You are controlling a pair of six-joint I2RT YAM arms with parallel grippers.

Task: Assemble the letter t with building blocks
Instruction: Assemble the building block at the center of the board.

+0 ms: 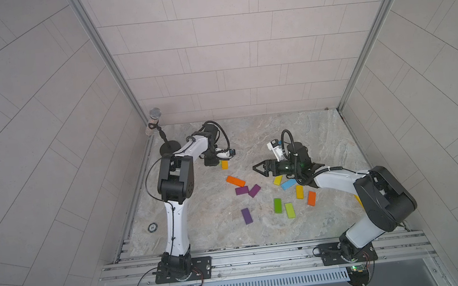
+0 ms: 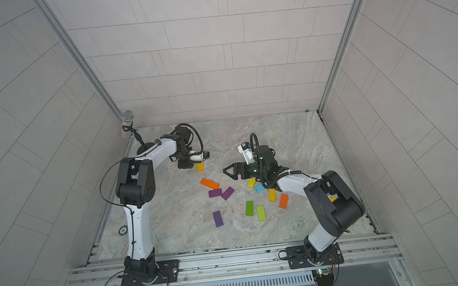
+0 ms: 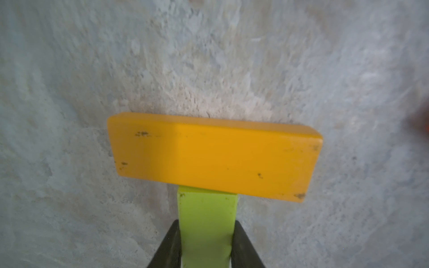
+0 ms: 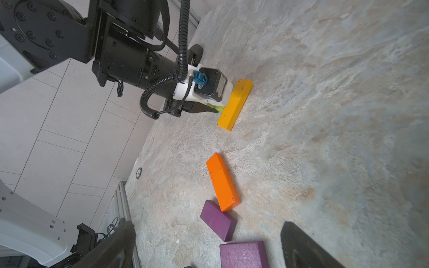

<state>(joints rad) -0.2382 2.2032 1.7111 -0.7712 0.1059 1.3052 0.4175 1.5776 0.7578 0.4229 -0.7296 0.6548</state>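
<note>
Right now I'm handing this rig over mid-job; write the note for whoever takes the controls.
Left pincer: shut on the lime block, its end against the middle of the yellow block's long side, a T shape in the left wrist view.
Right pincer: open, empty, above the table.
Other blocks lie loose nearby.
Done: bar and stem together.
Left: release and back away without nudging either; add blocks if a longer stem is wanted.

12 o'clock: table (image 1: 292, 131) bare, wide passage.
10 o'clock: microphone stand (image 1: 169, 148) and left arm (image 1: 177, 226) crowd the corner.
Ahead of left gripper (image 3: 206, 224): amber block (image 3: 214, 157) lies crosswise against the clamped lime block (image 3: 206, 208).
Centre: orange block (image 1: 235, 181) and purple blocks (image 1: 242, 190) close together.
4 o'clock: scattered blocks (image 1: 277, 205) beside and under right arm (image 1: 337, 182), narrow gaps.
</note>
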